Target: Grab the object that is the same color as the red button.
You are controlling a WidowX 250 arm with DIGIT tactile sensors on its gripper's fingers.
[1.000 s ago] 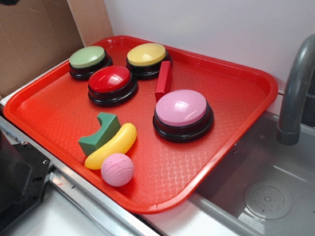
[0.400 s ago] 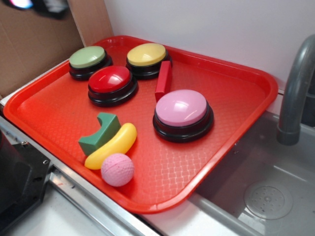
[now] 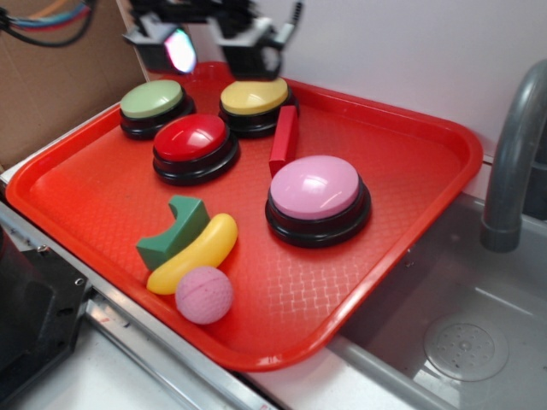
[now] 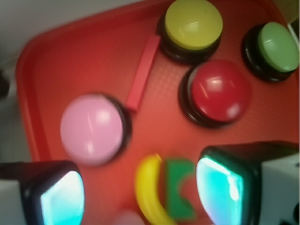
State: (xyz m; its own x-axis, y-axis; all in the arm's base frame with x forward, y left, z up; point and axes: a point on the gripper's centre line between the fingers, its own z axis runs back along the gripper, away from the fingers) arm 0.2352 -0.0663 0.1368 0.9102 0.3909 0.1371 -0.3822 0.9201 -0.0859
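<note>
The gripper [image 3: 215, 47] hangs above the far left corner of the red tray [image 3: 410, 231], jaws spread wide and nothing between them. In the wrist view its two fingers [image 4: 61, 199] frame the bottom of the picture, well apart, with the tray floor showing between them.

The red block [image 3: 284, 141] lies flat on the tray, a slim bar running from the yellow button [image 3: 255, 96] towards the pink button [image 3: 316, 188]. One end sits right against the yellow button's black base, the other reaches just beside the pink dome. The wrist camera shows the same line-up: the block [image 4: 144, 71] slanting between the yellow dome [image 4: 193, 22] and the pink one [image 4: 93, 129]. It rests well clear of the gripper, untouched.

The red button [image 3: 193, 140] stands just left of the block, glossy dome on a black base, close to the yellow button and to the green button [image 3: 152, 101] behind it. The gripper hovers over the gap between those two far buttons.

Nearer the front edge of the tray, a green block [image 3: 175, 232] with a curved cut-out leans against a yellow banana [image 3: 195, 254], and a pink ball [image 3: 204, 295] touches the banana's lower end. A grey faucet [image 3: 513, 162] rises over the sink [image 3: 461, 342] off the tray's right edge.
</note>
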